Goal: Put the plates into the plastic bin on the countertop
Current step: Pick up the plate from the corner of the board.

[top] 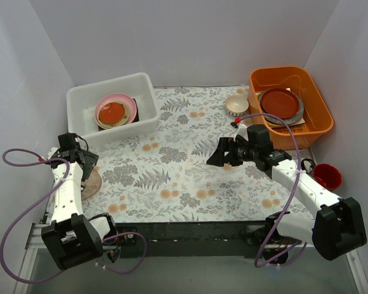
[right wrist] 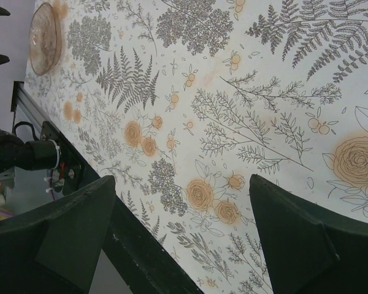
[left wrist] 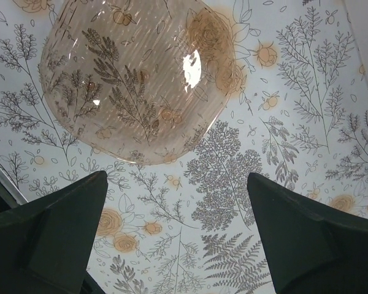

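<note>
My left gripper hangs over the countertop with its fingers spread wide and nothing between them. The amber glass plate lies flat just ahead of my fingertips. Farther ahead sits the plastic bin, with stacked plates inside. My right gripper is likewise spread and empty, well apart from that glass plate.

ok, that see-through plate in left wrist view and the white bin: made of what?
Plate: probably amber-tinted glass, maybe clear plastic; the cloth's fern print shows through, with fine ribbing and a sharp glare spot, so glossy. Bin: likely plastic, milky white, dull sheen; rounded moulded corners and lipped rim.
</note>
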You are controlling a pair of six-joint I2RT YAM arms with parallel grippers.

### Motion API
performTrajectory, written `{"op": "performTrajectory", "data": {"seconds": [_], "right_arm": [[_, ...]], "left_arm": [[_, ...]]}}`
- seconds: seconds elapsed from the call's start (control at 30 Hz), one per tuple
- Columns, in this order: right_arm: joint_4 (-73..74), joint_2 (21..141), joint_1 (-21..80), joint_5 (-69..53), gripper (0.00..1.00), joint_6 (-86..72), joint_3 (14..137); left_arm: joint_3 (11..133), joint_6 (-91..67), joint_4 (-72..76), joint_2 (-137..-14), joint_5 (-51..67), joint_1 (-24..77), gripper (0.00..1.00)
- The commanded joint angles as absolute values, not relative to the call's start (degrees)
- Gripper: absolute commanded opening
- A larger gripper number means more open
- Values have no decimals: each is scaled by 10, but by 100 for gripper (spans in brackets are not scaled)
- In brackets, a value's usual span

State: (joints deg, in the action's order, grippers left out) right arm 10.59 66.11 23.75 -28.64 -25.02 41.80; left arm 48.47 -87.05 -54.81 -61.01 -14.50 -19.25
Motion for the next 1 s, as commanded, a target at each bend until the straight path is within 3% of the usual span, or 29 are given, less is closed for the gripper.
{"op": "performTrajectory", "data": {"seconds": [0.0,0.23,0.6,0.73,0.97], "right_arm": [[97,658,235,-286,97,-238,419],[86,671,235,-294,97,-243,418],[80,679,235,-297,97,-243,419],[73,684,235,-303,97,-245,413],[69,699,234,-321,96,-249,418]], "left_arm": [[519,-861,-565,-633,-174,-189,98],[502,-871,-575,-732,-135,-174,96],[555,-987,-636,-832,-244,-59,97],[607,-1036,-736,-873,-347,-26,97],[634,-1089,-795,-930,-398,50,98]]}}
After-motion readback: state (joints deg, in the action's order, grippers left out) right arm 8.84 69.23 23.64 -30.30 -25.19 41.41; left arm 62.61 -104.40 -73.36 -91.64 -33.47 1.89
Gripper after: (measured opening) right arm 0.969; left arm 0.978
